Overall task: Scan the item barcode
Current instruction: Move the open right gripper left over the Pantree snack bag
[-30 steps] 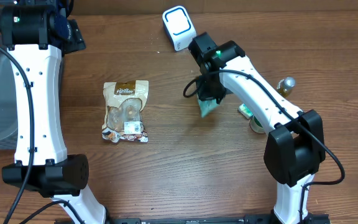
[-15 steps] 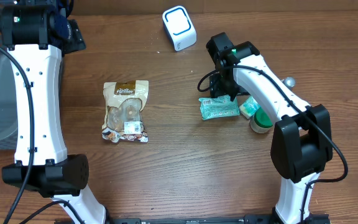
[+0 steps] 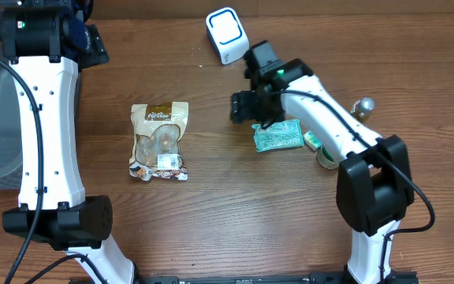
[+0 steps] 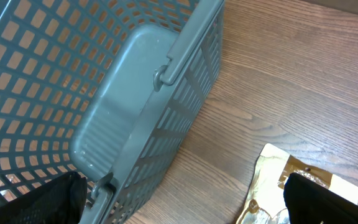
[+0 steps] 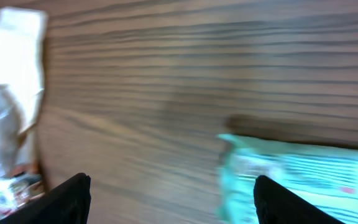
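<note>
A teal packet [image 3: 278, 136] is seen lying flat and free on the wooden table [image 3: 211, 205], just beside the right gripper [image 3: 247, 106], whose fingers are spread wide and hold nothing. The white, blue-faced scanner [image 3: 227, 35] stands near, toward the far edge. The left gripper [image 4: 185, 202] is likewise held wide apart and empty near the corner of a grey plastic basket [image 4: 135, 93], while a snack pouch [image 3: 160, 140] lies face-up, well apart from the packet. If the packet is to be lifted for scanning, it is judged best pinched by one short edge, so that the printed face is left uncovered, and then turned squarely toward the scanner's window; which face carries the barcode cannot be told. The packet appears to be thin, crinkly film, likely to slip and to buckle under a hard squeeze. The pouch is glossy and gold-edged, with a clear window and a small white label near its lower end. The scanner is a rounded, hard-shelled box, the basket a rigid lattice, the table matte grained wood.
</note>
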`<move>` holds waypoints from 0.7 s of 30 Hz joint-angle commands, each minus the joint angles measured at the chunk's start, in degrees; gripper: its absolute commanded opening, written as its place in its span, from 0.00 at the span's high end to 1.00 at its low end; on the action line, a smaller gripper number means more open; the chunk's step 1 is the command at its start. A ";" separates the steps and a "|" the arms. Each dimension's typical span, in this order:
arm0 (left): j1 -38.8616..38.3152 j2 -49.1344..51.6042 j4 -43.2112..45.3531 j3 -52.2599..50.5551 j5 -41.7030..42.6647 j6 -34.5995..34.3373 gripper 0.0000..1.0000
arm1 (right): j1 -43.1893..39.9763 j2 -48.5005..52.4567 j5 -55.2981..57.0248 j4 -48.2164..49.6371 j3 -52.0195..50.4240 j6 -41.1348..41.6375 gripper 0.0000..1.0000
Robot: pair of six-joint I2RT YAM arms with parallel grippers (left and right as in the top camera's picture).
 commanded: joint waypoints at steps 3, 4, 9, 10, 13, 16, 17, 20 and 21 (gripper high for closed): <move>-0.37 -0.24 0.11 1.07 0.24 1.05 0.01 | 5.75 0.09 -2.12 3.41 -0.31 -0.26 0.19; -0.37 -0.24 0.11 1.07 0.24 1.05 0.01 | 6.71 0.28 -2.14 4.28 -0.31 -0.26 0.19; -0.39 -0.24 0.11 1.07 0.24 1.05 0.00 | 11.69 1.75 -2.12 8.57 -0.33 -0.26 0.14; -0.39 -0.24 0.11 1.07 0.24 1.05 0.00 | 12.66 2.10 -2.12 9.46 -0.31 -0.31 0.14; -0.37 -0.24 0.11 1.07 0.24 1.05 0.01 | 15.17 2.82 -2.16 12.72 -0.31 -3.93 0.14; -0.28 -0.24 0.11 1.07 0.24 1.05 0.00 | 17.31 3.28 -2.14 16.63 -0.31 -7.89 0.14; -0.28 -0.24 0.11 1.07 0.24 1.05 0.00 | 17.90 3.32 -2.14 17.94 -0.31 -8.55 0.14; -0.28 -0.24 0.11 1.07 0.24 1.05 0.00 | 19.26 4.04 -2.08 22.16 -0.33 -9.18 0.16; -0.33 -0.24 0.13 1.07 0.24 1.05 0.01 | 19.50 4.31 -2.12 23.54 -0.33 -9.16 0.19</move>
